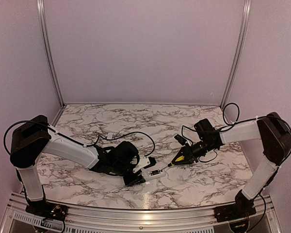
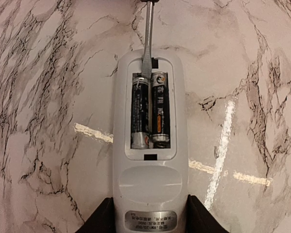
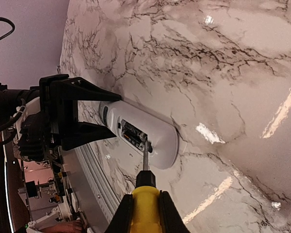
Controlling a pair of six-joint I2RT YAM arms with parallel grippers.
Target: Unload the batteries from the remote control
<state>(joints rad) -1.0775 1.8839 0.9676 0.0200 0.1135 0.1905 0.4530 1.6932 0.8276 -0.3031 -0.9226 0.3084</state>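
Nearest the overhead camera, the two arm bases sit at the near edge of the marble bench (image 1: pixel 136 119). Both arms reach inward and meet near the middle of it. The left gripper (image 1: pixel 137 178) is clamped on one end of the remote (image 1: pixel 155 173), which lies flat on the bench and points to the right. The right gripper (image 1: pixel 185 155) holds the screwdriver (image 1: pixel 177 158) by its yellow handle. The shaft slants down and left to the remote's far end.

From the left wrist, two black fingers (image 2: pixel 103 219) press against the remote's long sides at its near end, beside a silver label. The recessed compartment faces up and is open. Both batteries (image 2: pixel 150 112) lie in it side by side, lengthwise. The left one is dark all over and the right one has an orange band near its lower end. The screwdriver's flat tip enters from above and rests at the far end of the left battery, touching or just short of it.

From the right wrist, the yellow handle fills the bottom of the view, gripped between two black fingers (image 3: pixel 123 213). The thin shaft runs up to the compartment's near end. The left gripper clasps the remote's other end at the left.
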